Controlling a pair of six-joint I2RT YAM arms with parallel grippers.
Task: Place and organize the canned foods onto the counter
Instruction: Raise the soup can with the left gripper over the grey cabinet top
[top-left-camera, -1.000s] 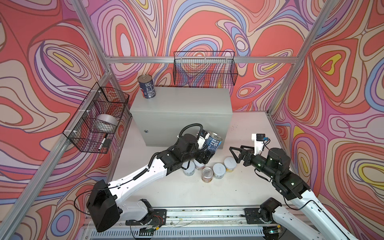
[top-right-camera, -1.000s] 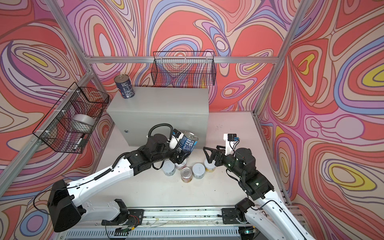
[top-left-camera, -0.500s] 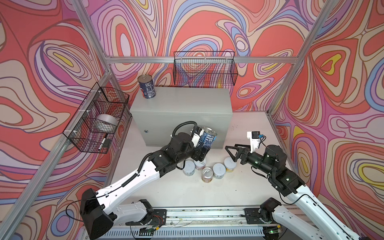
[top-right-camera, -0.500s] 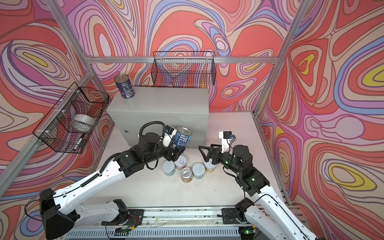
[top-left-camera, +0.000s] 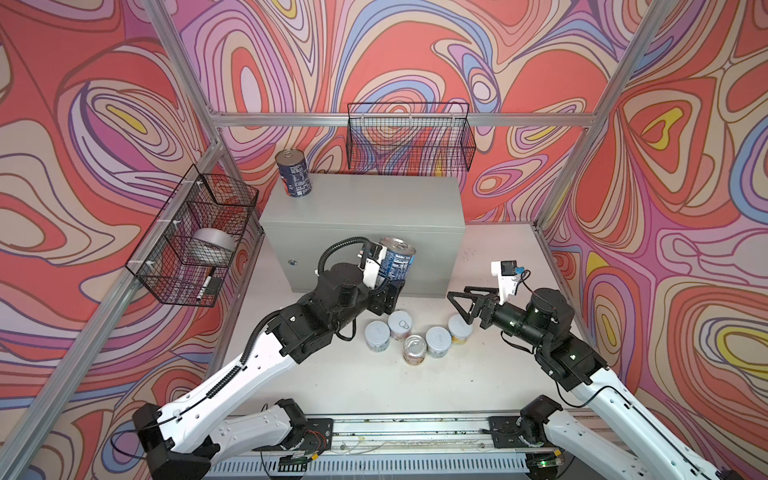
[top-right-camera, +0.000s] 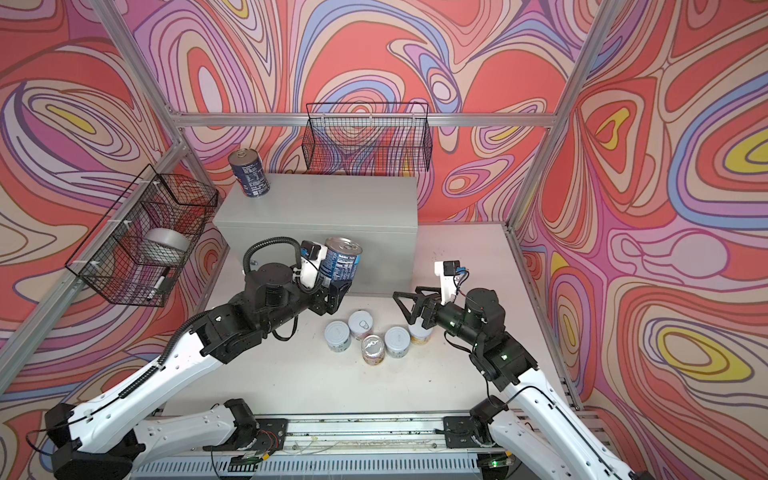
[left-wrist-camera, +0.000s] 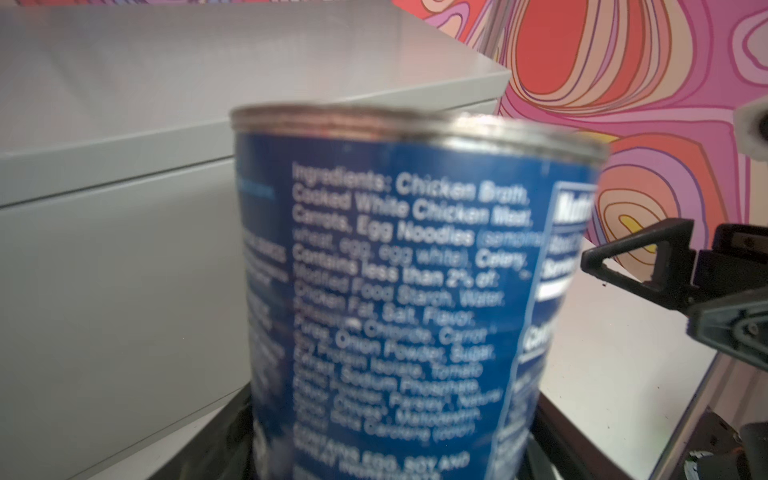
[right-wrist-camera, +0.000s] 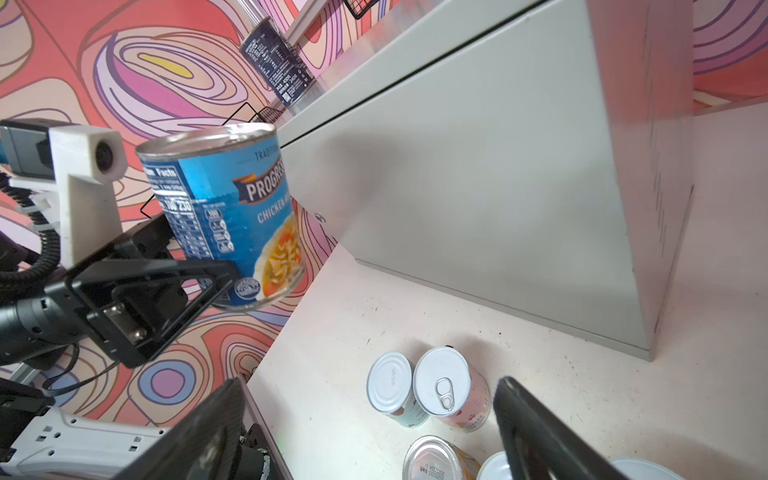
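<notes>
- Left gripper (top-left-camera: 390, 287) clamps blue soup tin (top-left-camera: 395, 262) low on its wall: rigid, slick, seemingly full and heavy.
- Right gripper (top-left-camera: 459, 307) spread wide, empty; short tins (top-left-camera: 437, 340) just beneath.

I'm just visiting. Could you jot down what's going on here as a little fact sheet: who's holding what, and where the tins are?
Left gripper: shut on a blue soup can, held in the air before the counter
Right gripper: open, empty, near the short cans
On counter: one dark-blue can, back left corner
On table: five short cans, clustered
</notes>
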